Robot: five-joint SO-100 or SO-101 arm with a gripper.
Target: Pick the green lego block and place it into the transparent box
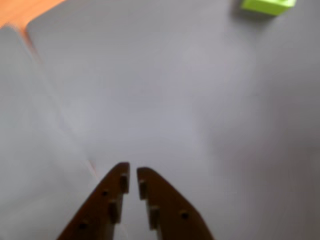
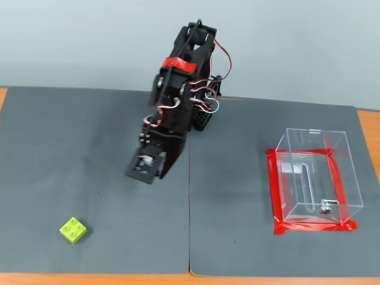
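I see my arm (image 2: pixel 181 101) folded up on itself in the fixed view, its upper part tall and the wrist tipped down toward the left. In the wrist view my gripper (image 1: pixel 133 176) comes in from the bottom edge, empty, its two dark fingers (image 1: pixel 107 205) nearly together with only a thin gap at the tips.

1. A black robot arm (image 2: pixel 181 101) with a strip of red tape stands at the far middle of the surface (image 2: pixel 95 154), which is covered by two dark grey mats.
2. The arm leans toward the near left, and its claw (image 2: pixel 145 169) hangs above the left mat. The claw is not open.
3. The green lego block (image 2: pixel 72 230) lies at the near left, well apart from the claw.
4. The transparent box (image 2: pixel 314 175) stands on the right mat, edged by red tape, with a small metal piece inside.
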